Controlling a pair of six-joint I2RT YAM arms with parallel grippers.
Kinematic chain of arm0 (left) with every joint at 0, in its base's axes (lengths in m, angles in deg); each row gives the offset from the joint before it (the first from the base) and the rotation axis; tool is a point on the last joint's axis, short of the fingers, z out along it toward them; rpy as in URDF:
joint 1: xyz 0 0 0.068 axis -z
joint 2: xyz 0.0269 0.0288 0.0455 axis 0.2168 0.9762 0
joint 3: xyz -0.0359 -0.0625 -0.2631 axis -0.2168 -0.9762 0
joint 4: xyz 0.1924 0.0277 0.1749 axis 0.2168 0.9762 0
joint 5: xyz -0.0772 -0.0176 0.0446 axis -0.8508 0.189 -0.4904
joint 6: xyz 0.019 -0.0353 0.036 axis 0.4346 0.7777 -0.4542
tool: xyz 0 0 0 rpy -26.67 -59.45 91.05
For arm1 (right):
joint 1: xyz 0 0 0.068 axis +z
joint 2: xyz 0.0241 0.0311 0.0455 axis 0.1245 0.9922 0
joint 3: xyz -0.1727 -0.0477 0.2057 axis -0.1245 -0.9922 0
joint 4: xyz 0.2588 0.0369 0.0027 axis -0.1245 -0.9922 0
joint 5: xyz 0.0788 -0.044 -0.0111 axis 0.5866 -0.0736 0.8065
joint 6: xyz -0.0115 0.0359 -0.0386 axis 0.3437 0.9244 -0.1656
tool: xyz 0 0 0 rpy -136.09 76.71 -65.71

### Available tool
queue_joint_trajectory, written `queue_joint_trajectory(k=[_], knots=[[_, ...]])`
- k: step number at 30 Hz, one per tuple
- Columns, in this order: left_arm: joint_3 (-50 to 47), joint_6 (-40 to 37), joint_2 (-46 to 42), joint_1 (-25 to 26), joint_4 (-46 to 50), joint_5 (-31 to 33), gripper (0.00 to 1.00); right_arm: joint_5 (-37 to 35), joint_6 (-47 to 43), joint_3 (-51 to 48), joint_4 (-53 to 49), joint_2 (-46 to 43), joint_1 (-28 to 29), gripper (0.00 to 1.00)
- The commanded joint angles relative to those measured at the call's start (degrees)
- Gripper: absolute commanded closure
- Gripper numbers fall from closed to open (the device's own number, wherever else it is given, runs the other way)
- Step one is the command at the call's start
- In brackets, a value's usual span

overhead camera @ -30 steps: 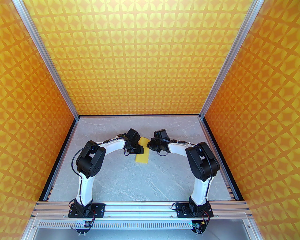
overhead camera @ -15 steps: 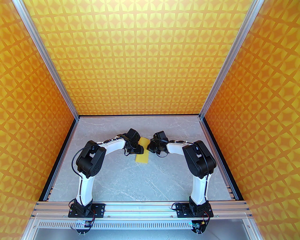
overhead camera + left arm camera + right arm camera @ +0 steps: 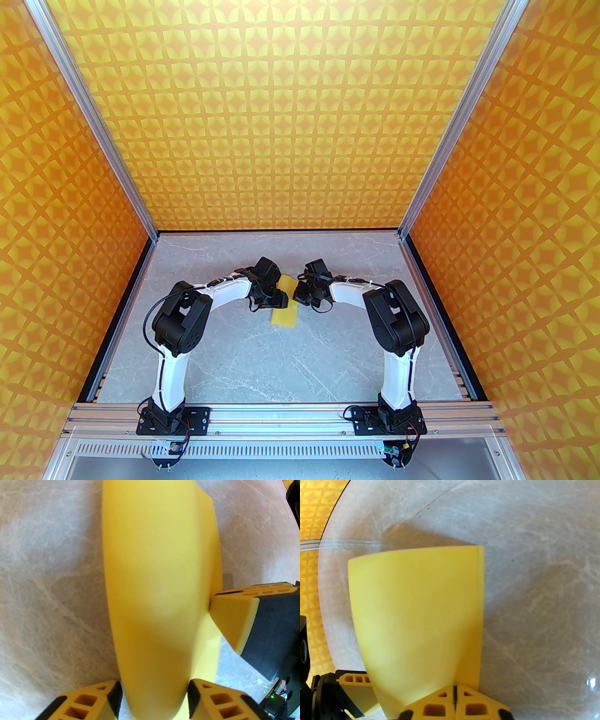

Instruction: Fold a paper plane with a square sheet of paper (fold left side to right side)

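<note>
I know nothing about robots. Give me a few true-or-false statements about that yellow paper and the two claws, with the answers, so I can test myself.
1. The yellow sheet lies flat and unfolded on the table. False: it is bent over on itself, and its upper layer bulges in a curve.
2. The right gripper is shut, with the paper running into its tips. True.
3. The left gripper has its jaws apart, with the paper's bulge between them. True.
4. The paper is already a pointed dart. False: it is a roughly rectangular shape with no sharp point.
</note>
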Motion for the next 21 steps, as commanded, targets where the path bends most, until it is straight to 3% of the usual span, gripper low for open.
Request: queue_joint_trajectory(k=[1,4,7,11,12,21], knots=[[-2.4,1.1,-4.9,-2.6,1.0,2.5,0.42,-3.4,-2.1,0.2,-5.9,2.0,0.0,1.00],[-3.6,2.1,-9.8,-4.4,-0.6,0.6,0.42,-3.3,-2.3,0.2,-5.9,2.1,0.1,1.00],[-5.1,3.3,-12.6,-4.8,-4.1,-3.6,0.51,-3.1,-2.5,0.2,-5.7,2.1,0.0,1.00],[-6.7,6.4,-12.4,-4.6,-10.7,-11.1,0.75,-2.8,-2.7,0.0,-5.4,2.1,0.1,1.00],[-6.8,7.0,-11.8,-4.5,-12.0,-11.7,0.77,-2.8,-2.7,0.0,-5.5,2.1,0.1,1.00],[-5.1,9.8,-5.3,-3.8,-15.5,-14.2,0.77,-2.6,-2.6,-0.1,-5.4,2.4,0.1,1.00]])
